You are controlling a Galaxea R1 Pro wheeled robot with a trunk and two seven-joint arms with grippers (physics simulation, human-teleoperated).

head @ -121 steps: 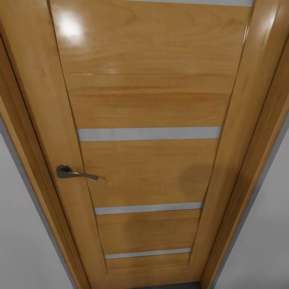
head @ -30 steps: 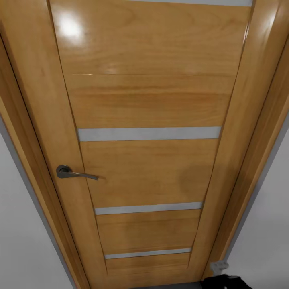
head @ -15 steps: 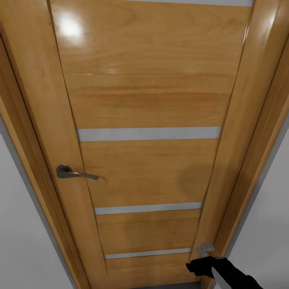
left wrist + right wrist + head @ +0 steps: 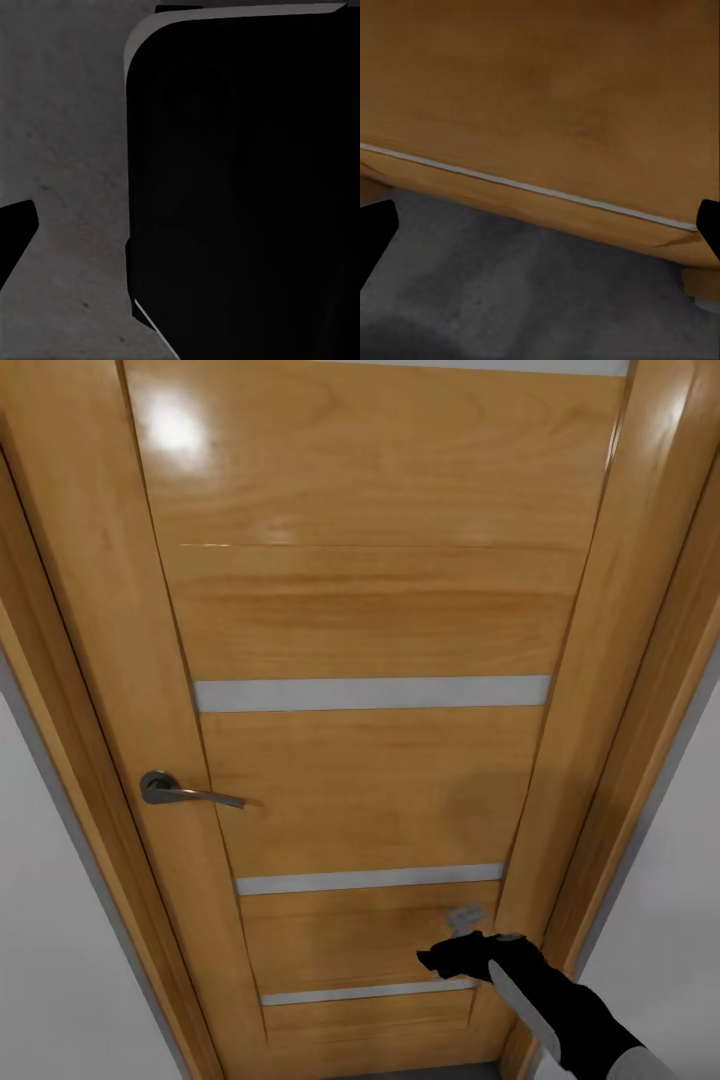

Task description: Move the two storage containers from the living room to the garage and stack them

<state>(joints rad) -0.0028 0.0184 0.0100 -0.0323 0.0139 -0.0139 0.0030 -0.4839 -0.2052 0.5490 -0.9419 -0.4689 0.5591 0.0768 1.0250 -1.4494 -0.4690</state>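
A closed wooden door (image 4: pixel 370 760) with a grey lever handle (image 4: pixel 185 791) faces the robot; the right gripper (image 4: pixel 462 938) reaches toward its lower panel, fingers spread apart above the grey floor (image 4: pixel 525 300); the left fingers' state cannot be told; no containers in sight.

A shut wooden door (image 4: pixel 370 760) with pale horizontal strips stands straight ahead in its wooden frame (image 4: pixel 70 690). A dark metal lever handle (image 4: pixel 185 791) sits on its left side. Pale grey walls (image 4: pixel 50 960) flank the frame left and right.

The door (image 4: pixel 370 760) is cut off at top and bottom; the right gripper (image 4: pixel 462 920) jaws appear too small to be judged.
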